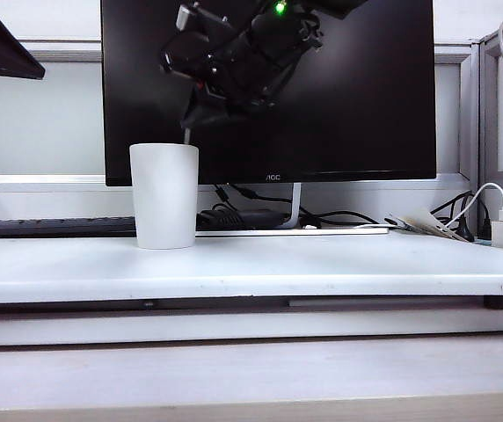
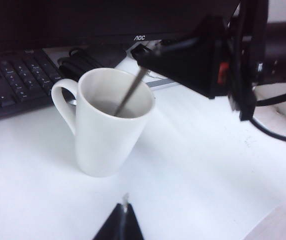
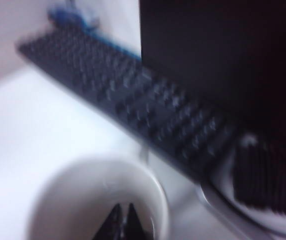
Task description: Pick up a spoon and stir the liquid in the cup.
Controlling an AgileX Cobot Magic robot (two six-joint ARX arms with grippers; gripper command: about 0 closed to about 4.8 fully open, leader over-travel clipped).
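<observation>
White desk (image 1: 322,264), right tool (image 2: 142,54) pinching spoon (image 2: 128,92) slanted into cup (image 2: 108,130), left tool (image 2: 122,220) unclear

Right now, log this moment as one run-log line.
phase: stirring | right gripper: shut on spoon, above cup | spoon: tip inside cup | left gripper: idle beside cup, grip unclear

Tall white ceramic mug (image 1: 164,195) standing on the flat white tabletop (image 1: 322,264), left of centre. Thin silvery metal spoon (image 2: 129,93) leaning inside it, handle end pinched in the black right gripper (image 2: 142,54) just above the rim. Black left gripper (image 2: 120,225) raised, nearer the table's front. Behind the mug: black keyboard (image 2: 13,85) leftward, black flat monitor (image 1: 357,97) rightward.
</observation>
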